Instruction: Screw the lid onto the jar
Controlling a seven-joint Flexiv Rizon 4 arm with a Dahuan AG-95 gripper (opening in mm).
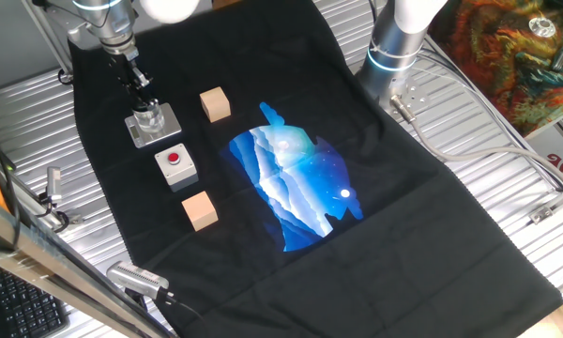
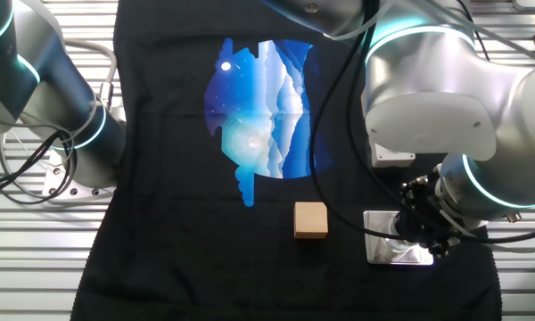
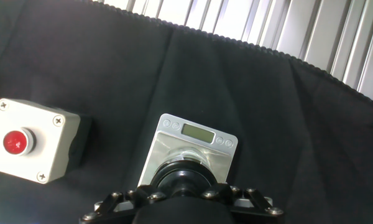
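The jar (image 1: 150,116) is a small clear-whitish cylinder on a square grey metal base plate (with a small display strip along one edge), standing on the black cloth (image 1: 375,207) just beside the grey button box (image 1: 175,165). The tool (image 1: 143,97) sits directly over it, clenched on the round black lid (image 3: 184,176) at the jar's top.

Scene evenly lit from above in both fixed views; shadows soft and short. Glare seen on ribbed metal table (image 1: 507,197) and on base plate (image 2: 394,250). Black cloth (image 1: 394,216) rendered dark, folds faintly visible. Hand view bright at top, table slats overexposed; nearest gripper (image 3: 185,198) parts blurred, out of focus. Grey box (image 3: 31,148) rendered sharp, small shadow cast at right.
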